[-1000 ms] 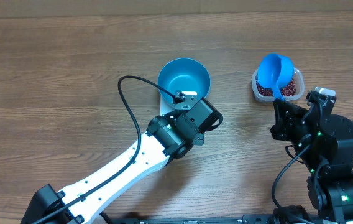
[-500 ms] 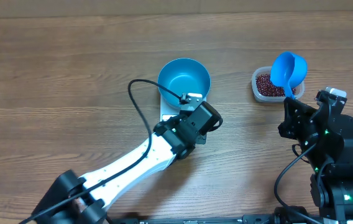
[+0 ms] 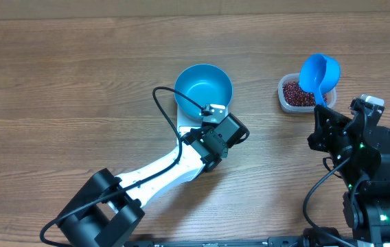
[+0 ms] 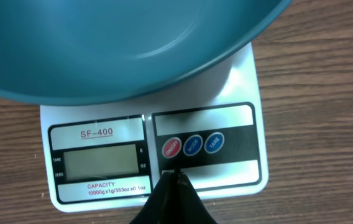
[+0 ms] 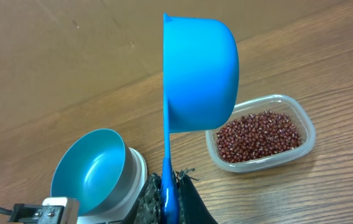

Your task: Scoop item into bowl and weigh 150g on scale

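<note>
Beyond the left gripper (image 4: 173, 179), on the wooden worktop (image 3: 58, 82), the teal bowl (image 3: 203, 86) sits on the white scale (image 4: 155, 155) and overhangs its far part. That gripper's fingers are pressed together, their tip over the scale's front edge just below the red button. Ahead of the right gripper (image 5: 167, 190), slightly to its right, stands the clear tub (image 5: 307, 143), apart from the bowl. The right gripper pinches the handle of the blue scoop (image 5: 198, 74), cup raised above it. Red-brown beans (image 5: 260, 134) lie in the tub.
</note>
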`<state>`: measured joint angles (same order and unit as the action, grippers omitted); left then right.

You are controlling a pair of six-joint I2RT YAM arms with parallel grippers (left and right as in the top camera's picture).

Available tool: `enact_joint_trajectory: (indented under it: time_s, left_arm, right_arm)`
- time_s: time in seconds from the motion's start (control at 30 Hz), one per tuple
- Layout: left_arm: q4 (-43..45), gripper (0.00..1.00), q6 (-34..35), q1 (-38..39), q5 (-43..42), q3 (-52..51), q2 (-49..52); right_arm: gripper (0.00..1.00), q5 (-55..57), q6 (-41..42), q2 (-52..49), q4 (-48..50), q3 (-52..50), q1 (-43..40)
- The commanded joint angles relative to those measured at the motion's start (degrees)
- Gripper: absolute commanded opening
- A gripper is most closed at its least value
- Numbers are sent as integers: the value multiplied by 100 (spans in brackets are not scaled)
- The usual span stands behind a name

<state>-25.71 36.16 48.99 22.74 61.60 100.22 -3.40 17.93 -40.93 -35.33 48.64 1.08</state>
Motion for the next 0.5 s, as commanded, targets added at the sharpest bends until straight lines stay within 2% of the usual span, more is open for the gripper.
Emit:
enact_joint_trajectory:
  time_s: [0.0,0.33,0.47]
  left_arm:
    - [81,4,-149,-66,249,-46,173]
    - [280,4,-155,-68,337,-46,457]
    - [422,4,-369,-72,367,-46,457]
  right_arm:
    - [4,81,-48,24,52,214,-48]
    - [4,81,-48,24,52,214,-48]
    - [4,79,-46,24,50,214,-48]
